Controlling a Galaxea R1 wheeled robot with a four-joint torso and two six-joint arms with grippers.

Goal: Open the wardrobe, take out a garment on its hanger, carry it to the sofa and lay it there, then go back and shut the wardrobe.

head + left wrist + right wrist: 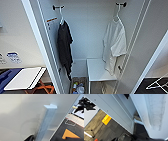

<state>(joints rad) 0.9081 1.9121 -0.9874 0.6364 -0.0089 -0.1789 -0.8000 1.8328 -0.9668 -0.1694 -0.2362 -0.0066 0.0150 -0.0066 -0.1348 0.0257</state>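
Two doors open: your head view shows shirt [114, 42] on hanger [117, 15] inside wardrobe [87, 30]; wrist views show doors only, claw states can't tell.

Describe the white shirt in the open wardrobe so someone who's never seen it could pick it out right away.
Look inside the open white wardrobe, to its right half. There a thin white short-sleeved shirt hangs on a white hanger from a dark hook, above a low white shelf. The only other garment, hanging on the left, is black and longer.
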